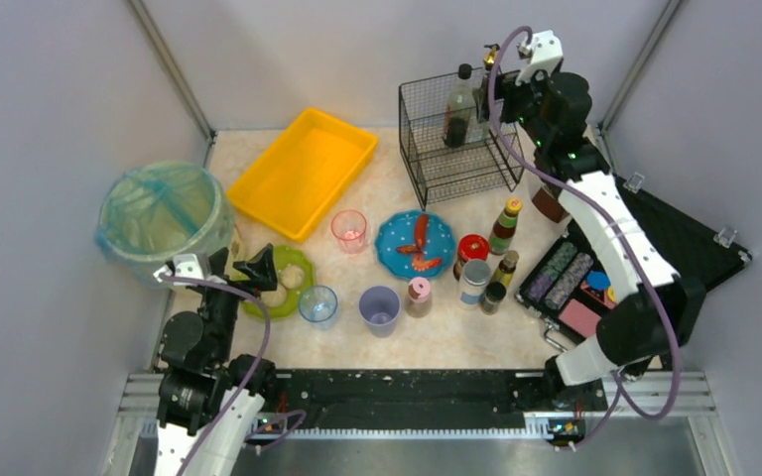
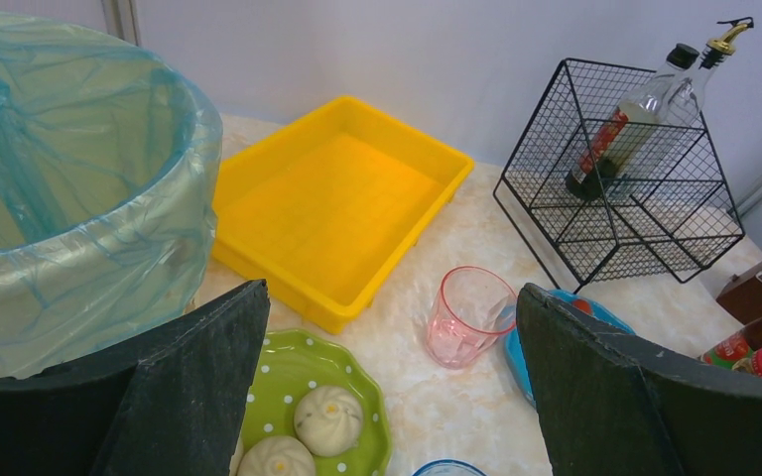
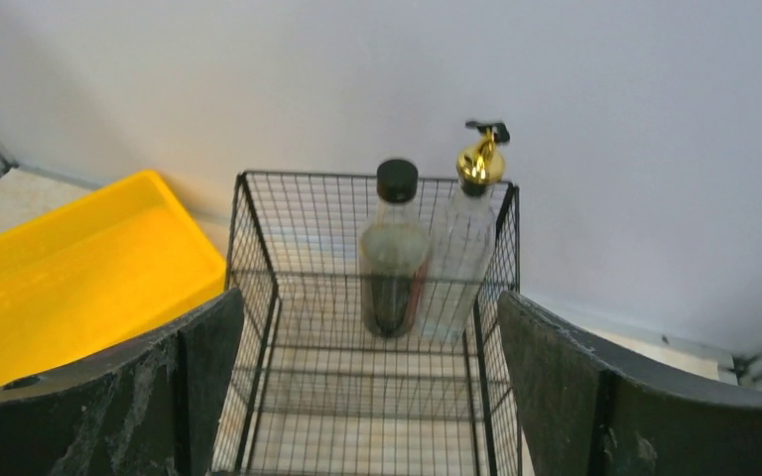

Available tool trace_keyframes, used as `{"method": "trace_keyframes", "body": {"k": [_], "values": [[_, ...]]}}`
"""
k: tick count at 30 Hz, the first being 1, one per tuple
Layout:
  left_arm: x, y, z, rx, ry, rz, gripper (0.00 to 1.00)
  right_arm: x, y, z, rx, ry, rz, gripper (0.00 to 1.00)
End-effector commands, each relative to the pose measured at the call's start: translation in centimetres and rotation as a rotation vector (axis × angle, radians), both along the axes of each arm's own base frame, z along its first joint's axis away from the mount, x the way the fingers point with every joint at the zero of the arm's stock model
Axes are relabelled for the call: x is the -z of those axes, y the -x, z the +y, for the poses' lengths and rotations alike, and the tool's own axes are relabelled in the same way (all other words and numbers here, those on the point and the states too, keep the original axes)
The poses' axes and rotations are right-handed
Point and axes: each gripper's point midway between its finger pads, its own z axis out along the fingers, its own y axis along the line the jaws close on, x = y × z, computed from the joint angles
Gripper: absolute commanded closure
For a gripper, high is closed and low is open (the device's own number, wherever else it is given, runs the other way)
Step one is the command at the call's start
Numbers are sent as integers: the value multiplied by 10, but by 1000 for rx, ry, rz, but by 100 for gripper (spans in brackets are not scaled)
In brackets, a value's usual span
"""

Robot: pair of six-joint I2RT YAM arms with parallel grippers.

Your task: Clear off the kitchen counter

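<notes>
Left hand (image 2: 392, 293) and right hand (image 3: 369, 297) gape empty (boxy wire basket (image 1: 461, 164) holds bottles (image 3: 394, 248)).

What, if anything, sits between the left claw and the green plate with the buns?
Nothing visible does. The open left gripper hangs high up near the green plate, and the buns show between its fingers. The bin and the pink cup stand off to either side.
</notes>
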Motion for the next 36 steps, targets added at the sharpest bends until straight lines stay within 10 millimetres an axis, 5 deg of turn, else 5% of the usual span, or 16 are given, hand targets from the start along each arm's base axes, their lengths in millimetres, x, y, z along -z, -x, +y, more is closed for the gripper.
{"method": "trace_keyframes", "body": {"k": [1, 7, 14, 25, 36], "values": [[-13, 6, 2, -4, 21, -51, 1, 0, 51, -17, 32, -57, 14, 4], [-15, 9, 0, 12, 26, -65, 1, 37, 110, -40, 87, -78, 104, 2], [-15, 9, -1, 19, 29, -65, 1, 96, 145, -64, 176, -41, 228, 1], [-15, 10, -2, 24, 29, -64, 1, 186, 146, -59, 198, -86, 436, 9], [-15, 10, -4, 32, 29, -65, 1, 225, 136, -62, 220, -62, 476, 27]]}}
